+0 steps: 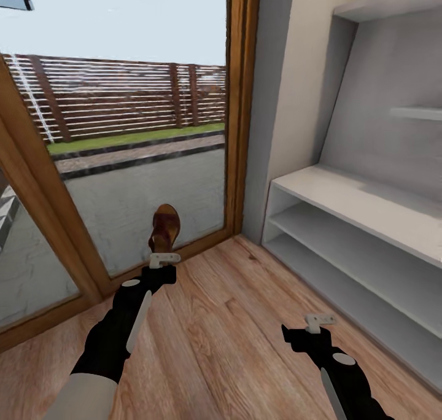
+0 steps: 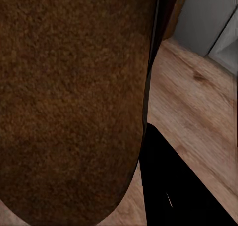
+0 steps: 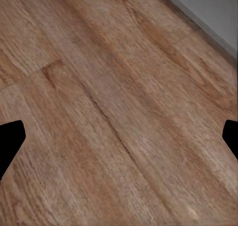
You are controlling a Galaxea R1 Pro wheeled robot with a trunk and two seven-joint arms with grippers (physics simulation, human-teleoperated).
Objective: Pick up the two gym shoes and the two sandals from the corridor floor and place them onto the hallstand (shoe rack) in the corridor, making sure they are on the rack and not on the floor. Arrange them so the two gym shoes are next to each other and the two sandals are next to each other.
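While the left gripper (image 1: 161, 261) is raised above the corridor floor (image 1: 233, 322), a brown sandal (image 1: 164, 226) is held in it, standing upright straight above the fingers, before the glass door. The right gripper (image 1: 318, 323) is held wide apart, nothing between its fingers, near the front edge of the hallstand (image 1: 344, 205).
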